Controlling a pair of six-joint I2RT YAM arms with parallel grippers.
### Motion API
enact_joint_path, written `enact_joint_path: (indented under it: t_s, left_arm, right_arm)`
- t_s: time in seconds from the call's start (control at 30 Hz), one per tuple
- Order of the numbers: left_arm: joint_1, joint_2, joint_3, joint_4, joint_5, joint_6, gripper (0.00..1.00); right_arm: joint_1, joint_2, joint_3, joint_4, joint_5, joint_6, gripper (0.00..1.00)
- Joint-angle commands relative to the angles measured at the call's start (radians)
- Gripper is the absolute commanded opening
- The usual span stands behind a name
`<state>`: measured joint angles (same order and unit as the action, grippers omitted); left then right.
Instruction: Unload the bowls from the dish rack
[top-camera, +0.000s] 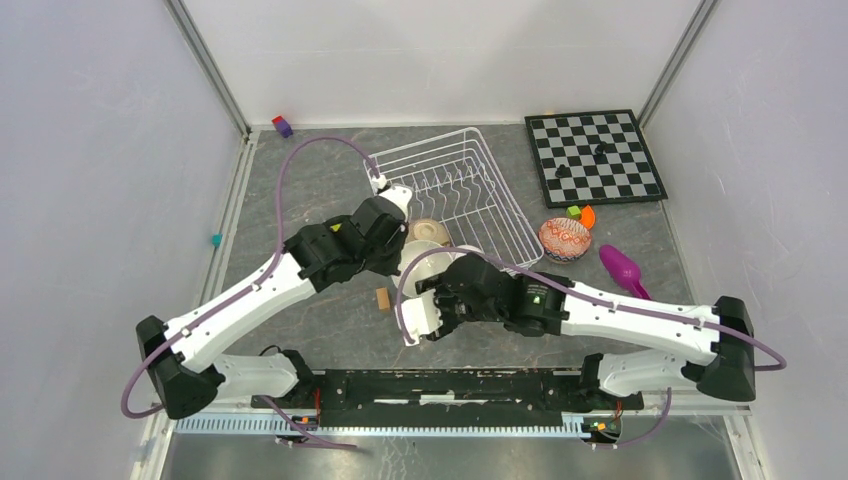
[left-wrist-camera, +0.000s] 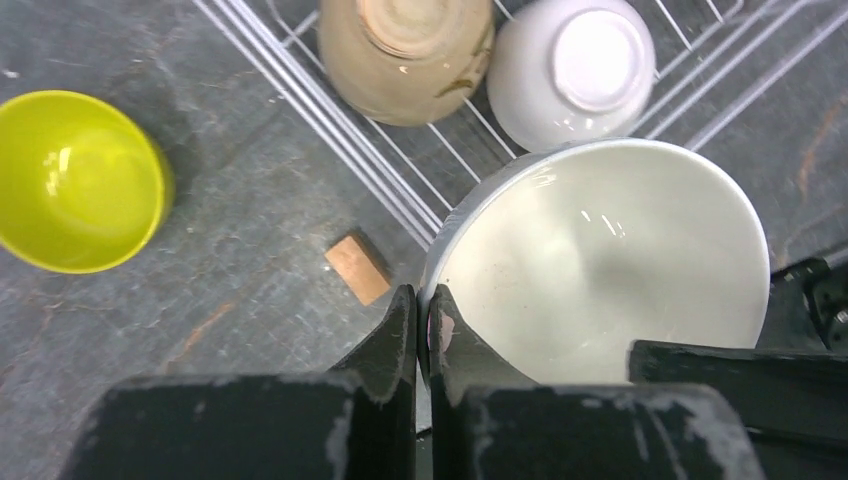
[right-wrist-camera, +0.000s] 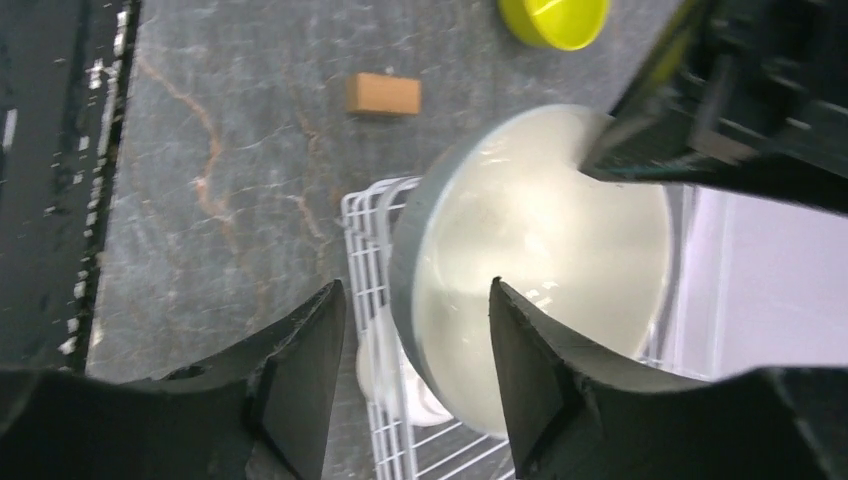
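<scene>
The white bowl (left-wrist-camera: 610, 270) is pinched by its rim in the closed left gripper (left-wrist-camera: 421, 305), at the near corner of the dish rack (top-camera: 425, 142). The opposite rim is straddled by the open right gripper (right-wrist-camera: 415, 300).

Dark grey marbled table (top-camera: 330, 335). White wire dish rack (top-camera: 455, 190) sat on it mid-table, toward the back. Chessboard (top-camera: 595, 155) lay flat at far right, just beside the rack. Red-speckled bowl (top-camera: 565, 240) sat right of the rack, green and orange bits (top-camera: 581, 213) just behind it, purple spoon (top-camera: 625, 270) near. Lime-yellow bowl (left-wrist-camera: 75, 180) stood upright outside the rack, small wooden block (left-wrist-camera: 358, 267) between them. Purple block (top-camera: 283, 126) was at the far-left corner, teal bit (top-camera: 216, 240) at the left edge.
</scene>
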<state>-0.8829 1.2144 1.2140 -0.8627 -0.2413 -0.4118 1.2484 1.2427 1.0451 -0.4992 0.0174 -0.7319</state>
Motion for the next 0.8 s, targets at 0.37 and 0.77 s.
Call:
enact_joint_path:
  t_s: [0.37,0.77]
  left_arm:
    - [0.157,-0.201,-0.098,0.018,-0.369,-0.221,0.02]
    - [0.575,-0.232,-0.184,-0.015,-0.378,-0.45,0.02]
  right_arm:
    - [0.005,-0.347,-0.294,0.534,0.319,0.04,0.87]
    - [0.004,-0.409,-0.38,0.573,0.315,0.109,0.88]
